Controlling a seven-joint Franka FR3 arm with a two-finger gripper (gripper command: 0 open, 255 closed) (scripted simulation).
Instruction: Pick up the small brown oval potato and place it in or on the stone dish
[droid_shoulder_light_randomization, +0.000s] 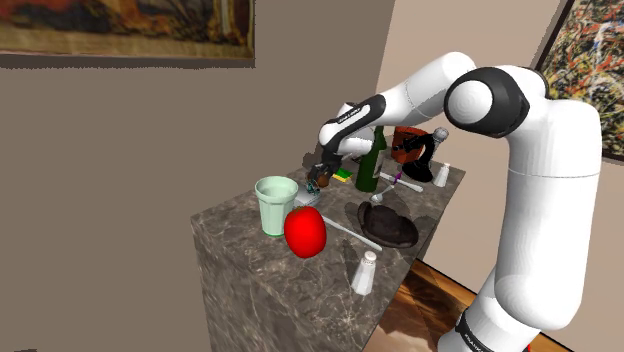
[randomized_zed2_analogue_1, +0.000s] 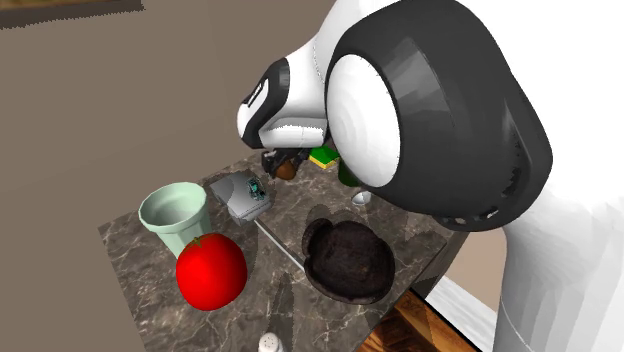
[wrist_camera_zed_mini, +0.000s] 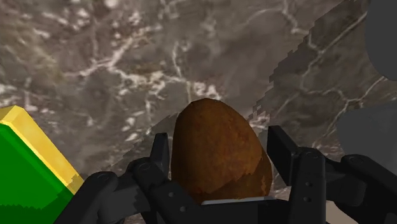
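- Marbled dark bench (droid_shoulder_light_randomization: 250, 270), brown walls behind.
- Black gripper (wrist_camera_zed_mini: 219, 141): open around the brown oval potato (wrist_camera_zed_mini: 216, 156), one finger beside each flank.
- Beside the potato: green-and-yellow block (wrist_camera_zed_mini: 25, 168).
- Dark stone dish (randomized_zed2_analogue_1: 348, 262): at 5 o'clock from the potato, second exterior view.

Shoulder view: beside and behind the white arm (droid_shoulder_light_randomization: 560, 170), mid-range, looking down-left over dark marbled stone bench (droid_shoulder_light_randomization: 240, 275). Second exterior view: closer, over the arm's shoulder, looking down. It shares the bench (randomized_zed2_analogue_1: 135, 250), pale green cup (droid_shoulder_light_randomization: 276, 205) (randomized_zed2_analogue_1: 177, 215) and glossy red round fruit (droid_shoulder_light_randomization: 304, 232) (randomized_zed2_analogue_1: 211, 270). Wrist view: along black pincer (wrist_camera_zed_mini: 218, 140), close above bench top (wrist_camera_zed_mini: 127, 63).
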